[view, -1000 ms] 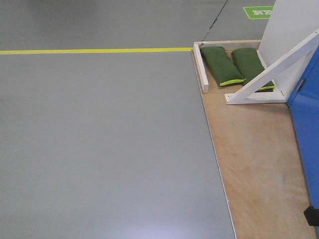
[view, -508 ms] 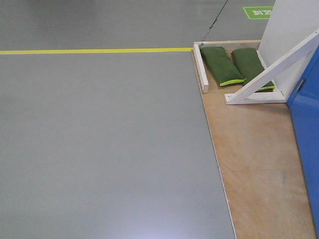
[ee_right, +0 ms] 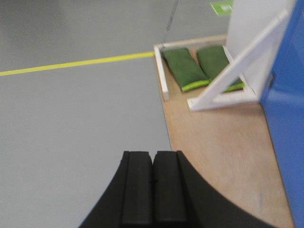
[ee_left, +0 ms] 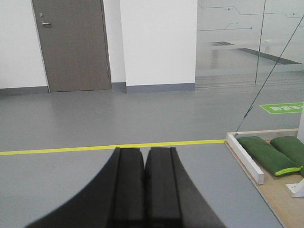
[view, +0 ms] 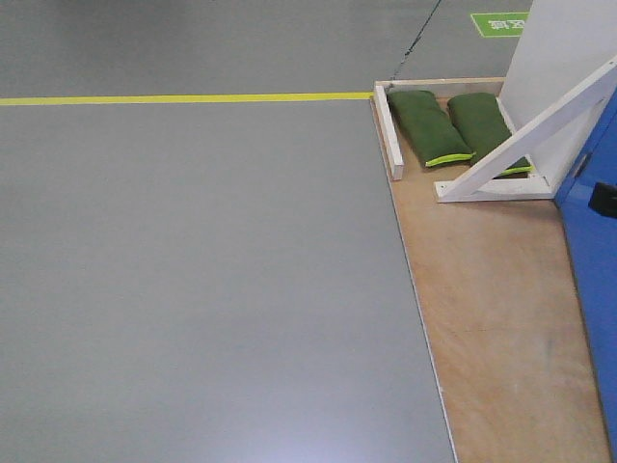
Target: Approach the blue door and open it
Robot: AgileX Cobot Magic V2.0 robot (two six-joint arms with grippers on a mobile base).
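The blue door is a glossy blue panel at the right edge of the front view. It also fills the right edge of the right wrist view. Its handle and lock are out of view. My left gripper is shut and empty over the grey floor, well left of the door. My right gripper is shut and empty, above the edge of the plywood base, left of the door. A small black part shows against the door at the front view's right edge; I cannot tell what it is.
Two green sandbags lie on the plywood base behind a white diagonal brace and white wall panel. A white wooden bar edges the base. A yellow floor line crosses the grey floor.
A black part at the front view's right edge was low one second ago, out of view half a second ago, and now shows higher against the blue door. The scene has barely shifted.
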